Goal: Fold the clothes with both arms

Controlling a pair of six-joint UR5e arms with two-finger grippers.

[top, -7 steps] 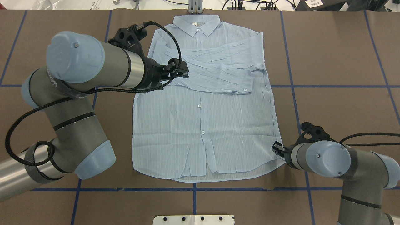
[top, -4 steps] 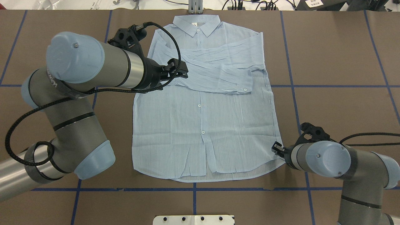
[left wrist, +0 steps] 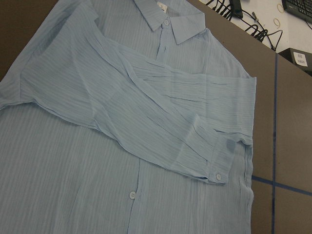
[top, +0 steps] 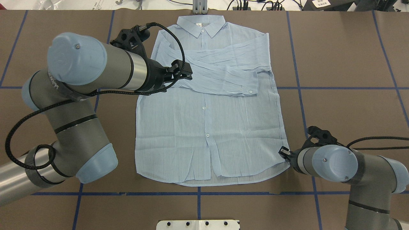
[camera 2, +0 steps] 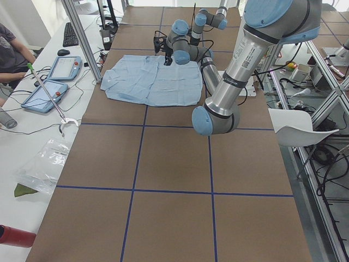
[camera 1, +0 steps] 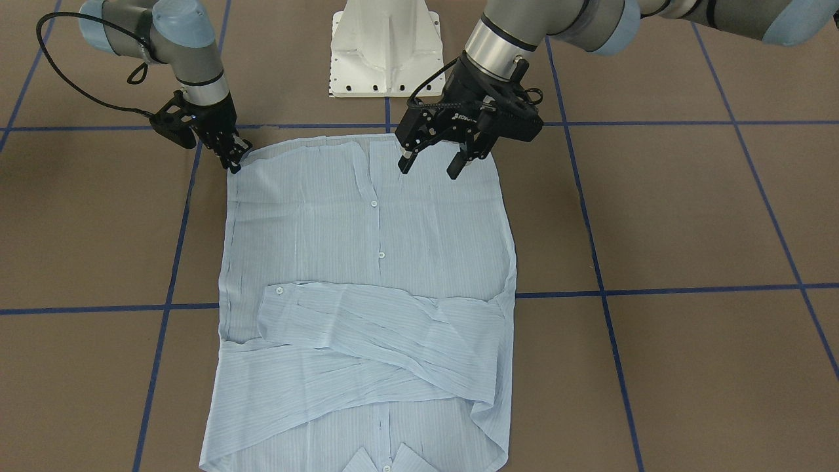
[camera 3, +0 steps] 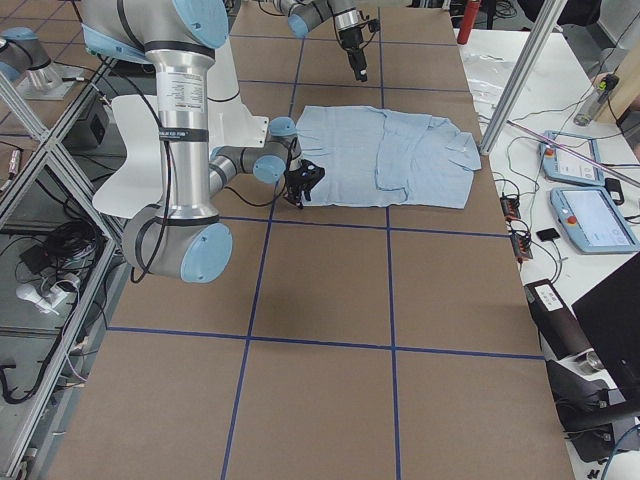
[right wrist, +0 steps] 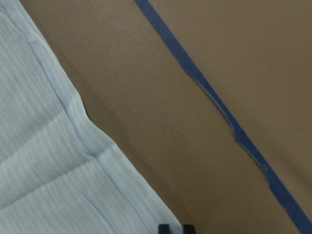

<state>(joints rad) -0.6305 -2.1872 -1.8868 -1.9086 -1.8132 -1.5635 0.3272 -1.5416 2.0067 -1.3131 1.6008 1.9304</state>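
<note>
A clear plastic bag [camera 2: 46, 164] lies flat on the white side bench [camera 2: 32, 136] at the table's end on the robot's left; what it holds cannot be told.

Nearest the robot stands the white pedestal base [camera 1: 385, 49]. In front of it spreads the table [top: 335, 48], covered in brown sheeting and ruled into large squares by blue tape lines [top: 338, 88].

The shirt [top: 207, 127] lies flat in the middle of the table, front side up and buttoned, with its hem toward the robot. The right gripper [camera 1: 234, 162] is down at the hem corner on the robot's right, at the cloth's edge. Its fingers are drawn close together; whether fabric sits between them cannot be told. The left gripper [camera 1: 429, 165] hangs above the shirt, clear of the cloth, with its fingers spread wide apart.

Farther out, both sleeves [top: 220, 73] are folded across the chest, one over the other. One buttoned cuff [top: 250, 91] lies near the shirt's right edge. The collar [top: 201, 25] lies at the table's far edge.

Beyond that edge run black cables [top: 249, 4]. On the side bench sit two tablets [camera 2: 64, 68] and a keyboard [camera 2: 71, 34], with a seated person [camera 2: 11, 52] beside them.
</note>
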